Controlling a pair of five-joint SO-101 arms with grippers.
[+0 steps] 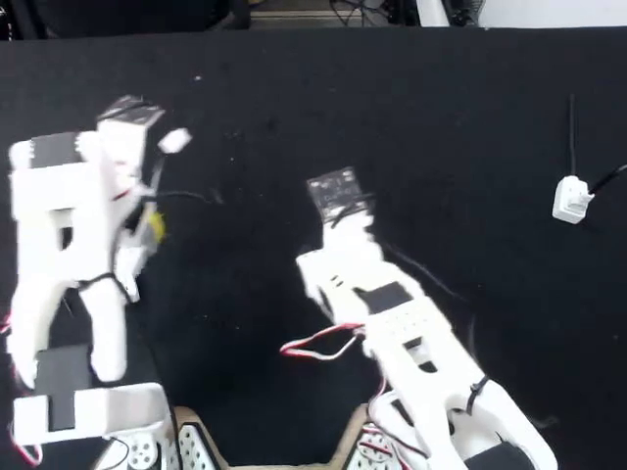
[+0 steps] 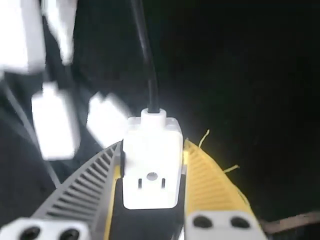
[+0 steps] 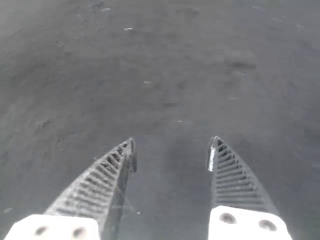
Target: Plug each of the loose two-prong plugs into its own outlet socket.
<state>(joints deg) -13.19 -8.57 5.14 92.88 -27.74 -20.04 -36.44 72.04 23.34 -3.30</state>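
My left gripper (image 2: 152, 145) is shut on a white plug block (image 2: 152, 167). The block's face shows two slots and a small round hole, and its black cable (image 2: 145, 55) leads away from the fingers. In the high view this gripper (image 1: 147, 223), with its yellow finger, is raised over the table's left side. A second white plug (image 1: 570, 199) with a black cable lies at the far right of the table. My right gripper (image 3: 173, 141) stands open over bare black cloth, nothing between its fingers. In the high view it sits near the table's middle (image 1: 338, 201).
The black cloth table (image 1: 441, 108) is bare across the back and middle. A small white piece (image 1: 174, 140) sits beside the left arm's upper end. Blurred white shapes (image 2: 50, 125) stand close behind the held block. Red and white wires (image 1: 318, 343) loop beside the right arm.
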